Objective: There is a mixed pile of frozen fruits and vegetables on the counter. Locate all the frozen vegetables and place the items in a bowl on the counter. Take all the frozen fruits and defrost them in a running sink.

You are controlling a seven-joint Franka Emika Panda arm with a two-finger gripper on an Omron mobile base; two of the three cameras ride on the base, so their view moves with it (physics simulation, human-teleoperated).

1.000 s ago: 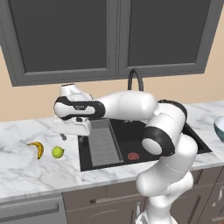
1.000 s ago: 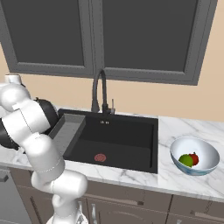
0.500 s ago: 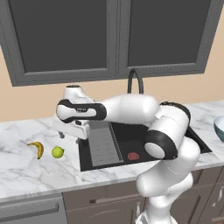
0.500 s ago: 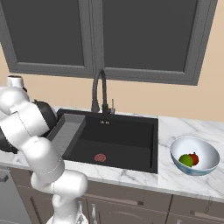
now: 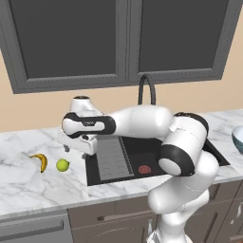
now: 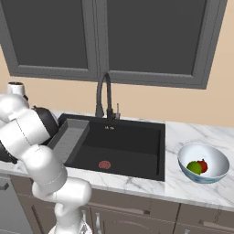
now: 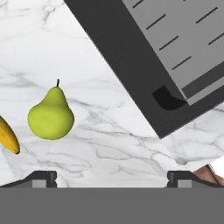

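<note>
Bowl (image 6: pixel 186 157) already holds 2 pieces; banana (image 5: pixel 41 161) and pear (image 5: pixel 62 165) are left on the worktop (image 5: pixel 28 190), below the spread, empty pincer (image 5: pixel 76 149).

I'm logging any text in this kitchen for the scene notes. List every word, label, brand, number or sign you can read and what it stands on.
None: no readable word, label, brand, number or sign in any view.
The pear, banana, bowl, sink, faucet, counter and cabinet doors are all plain.
The dark dashes on the grey ribbed tray are slots, not writing.
</note>
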